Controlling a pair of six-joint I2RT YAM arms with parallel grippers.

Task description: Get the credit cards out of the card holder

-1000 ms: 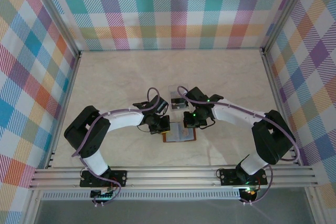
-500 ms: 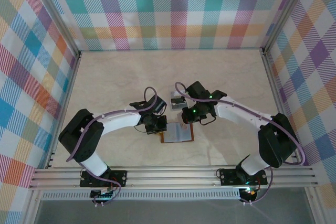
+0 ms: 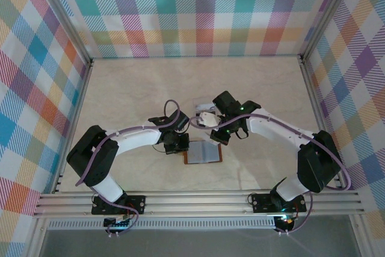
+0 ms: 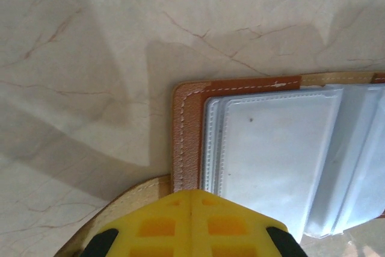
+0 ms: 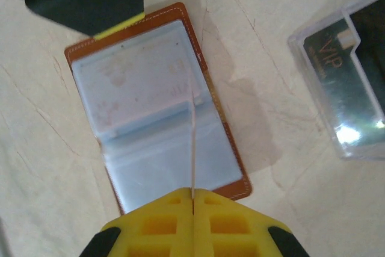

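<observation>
Open card holder (image 3: 203, 153) lies toward the desk's (image 3: 120, 100) near edge, mid-width. I see right jaws (image 5: 192, 192) clamped on one credit card (image 5: 194, 136), edge-on, its long axis straight ahead, over the holder. Left jaws (image 4: 191, 195) are together at its corner.

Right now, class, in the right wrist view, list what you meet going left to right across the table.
Left fingers → card holder → clear box. The card in the right fingers overlaps the holder, so it is left out.
</observation>
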